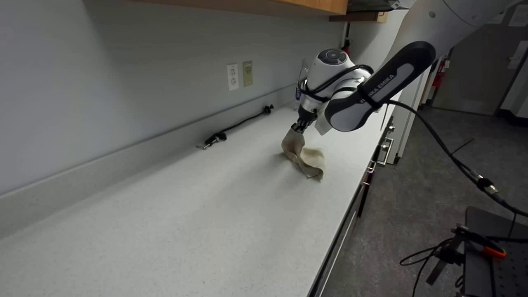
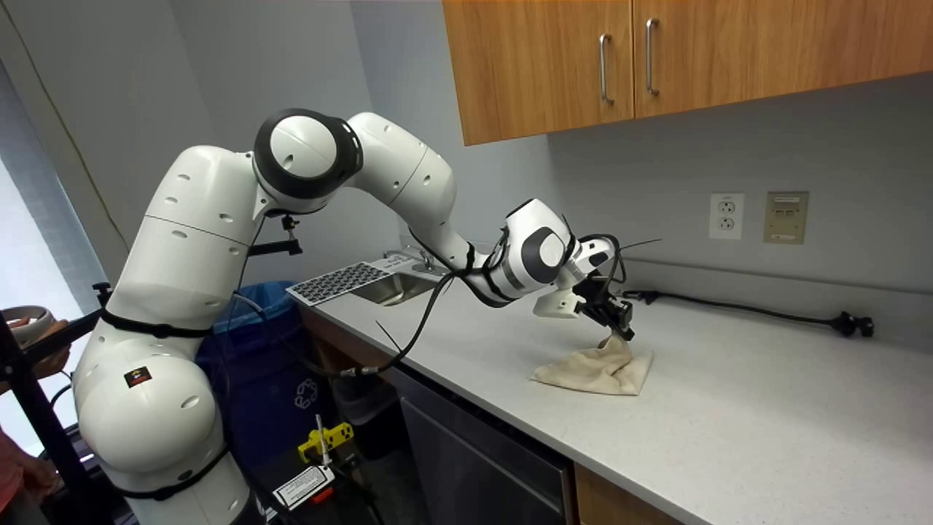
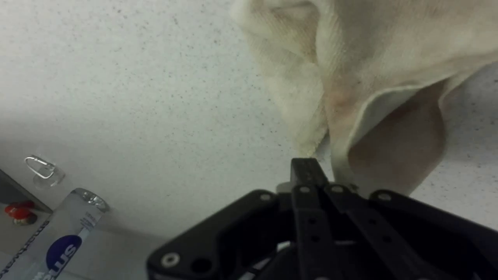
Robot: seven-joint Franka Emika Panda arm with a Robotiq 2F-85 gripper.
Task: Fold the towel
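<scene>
The cream-beige towel [image 1: 312, 159], with faint brownish blotches, is partly lifted off the counter. My gripper [image 1: 298, 127] is shut on one end of it, and the cloth hangs down from the fingertips in a curved fold. The rest of the towel [image 2: 594, 372] lies rumpled on the counter below. In the wrist view the gripper [image 3: 311, 171] has its fingers pressed together. There the towel [image 3: 373, 58] runs from the upper right down behind them, with an open loop to their right. The exact pinch spot is hidden by the fingers.
A black cable-like arm with a clamp [image 1: 243, 122] lies along the wall on the white counter [image 1: 185, 222]. A clear bottle [image 3: 58, 237] stands by the wall beyond the gripper. A sink [image 2: 393, 289] and wooden wall cabinets [image 2: 539, 65] also show. The counter's front edge [image 2: 496, 432] drops to the floor.
</scene>
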